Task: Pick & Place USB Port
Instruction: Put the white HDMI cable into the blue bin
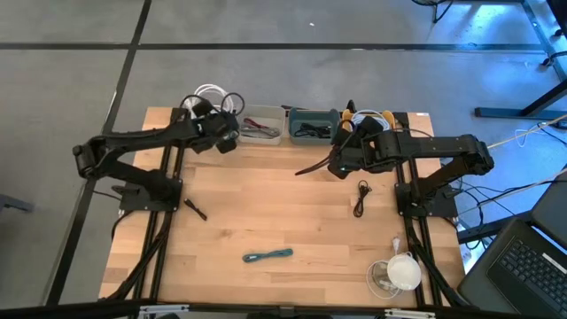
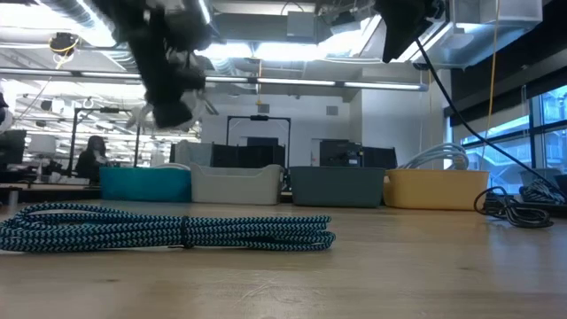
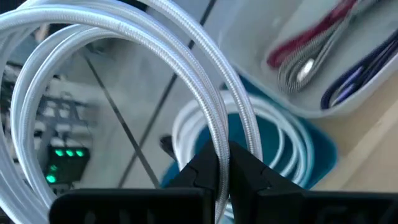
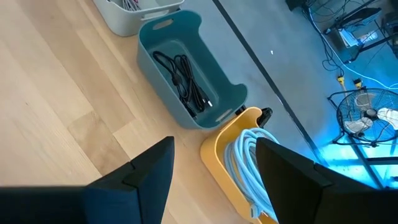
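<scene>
A white braided cable (image 3: 124,43) hangs in big loops, with my left gripper (image 3: 221,165) shut on it, over the teal bin (image 3: 323,149) at the table's far left; the high view shows its loops (image 1: 213,94) beside the gripper (image 1: 206,112). More white loops (image 3: 292,134) lie in that bin. In the low view the gripper (image 2: 168,84) is blurred, high above the bins. My right gripper (image 4: 214,146) stands open and holds nothing, above the table near the grey-blue bin (image 4: 186,68). My left gripper pinches one strand of the white cable (image 3: 219,140) between its two fingers. The strand runs out past the fingertips and curves away into wide loops. The held part is lifted clear, over the teal bin.
Along the far edge stand a white bin (image 1: 261,124) with red and blue cables, the grey-blue bin (image 1: 310,124) with a black cable, and a yellow bin (image 4: 233,162) with a pale cable. On the table lie a teal braided cable (image 1: 267,255), a black cable (image 1: 361,197) and a white coil (image 1: 403,270).
</scene>
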